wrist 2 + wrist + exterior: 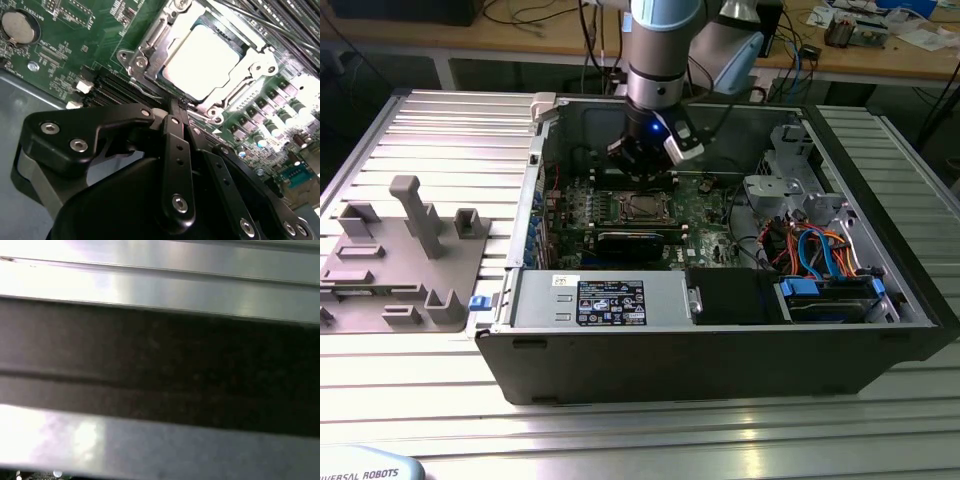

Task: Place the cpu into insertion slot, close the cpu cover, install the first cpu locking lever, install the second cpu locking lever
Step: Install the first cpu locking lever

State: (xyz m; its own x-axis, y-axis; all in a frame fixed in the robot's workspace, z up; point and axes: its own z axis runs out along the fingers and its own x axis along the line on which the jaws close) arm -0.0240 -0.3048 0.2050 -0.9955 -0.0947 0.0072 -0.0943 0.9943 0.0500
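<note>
The cpu (202,60) lies in the insertion slot (640,207) on the green board, its silver top glaring bright. The cpu cover (252,65) is folded down flat around it, framing the chip. In the exterior view my gripper (646,160) hangs inside the open computer case, just behind the slot. In the second wrist view the gripper (177,106) is shut, its black fingers (176,145) pressed together with their tips at the slot's metal rim. A thin wire locking lever (147,91) runs along that rim right at the tips; I cannot tell whether they touch it.
A grey power supply (600,300) lines the case's front. Drive bays with blue and orange cables (820,255) fill the exterior view's right. A long black card (640,238) sits in front of the slot. A grey fixture (405,250) stands on the slatted table. A coin battery (19,26) sits on the board.
</note>
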